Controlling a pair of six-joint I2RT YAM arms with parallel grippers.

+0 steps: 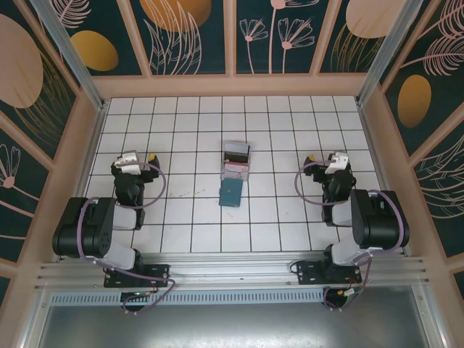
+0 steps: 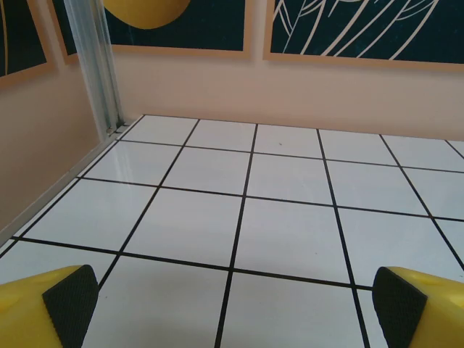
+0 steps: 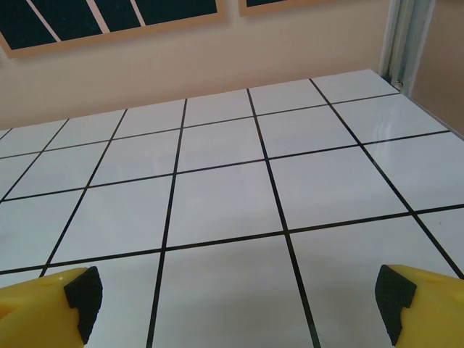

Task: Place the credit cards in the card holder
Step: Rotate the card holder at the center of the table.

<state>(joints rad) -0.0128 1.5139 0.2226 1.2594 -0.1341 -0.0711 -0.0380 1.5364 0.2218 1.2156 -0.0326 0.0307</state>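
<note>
Card holder: teal wallet (image 1: pixel 231 193), folded flat at mid-table, between the arms.
Clear box (image 1: pixel 236 159): just beyond the wallet; dark and pinkish contents, too small to identify.
Left gripper (image 2: pixel 232 308): jaws spread wide, empty, over white tiles (image 2: pixel 290 232).
Right gripper (image 3: pixel 239 308): likewise spread, empty.

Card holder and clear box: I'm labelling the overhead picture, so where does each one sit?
card holder (image 1: pixel 231 193), top external view, middle of its teal cover.
clear box (image 1: pixel 237 161), top external view, middle of its top face.
</note>
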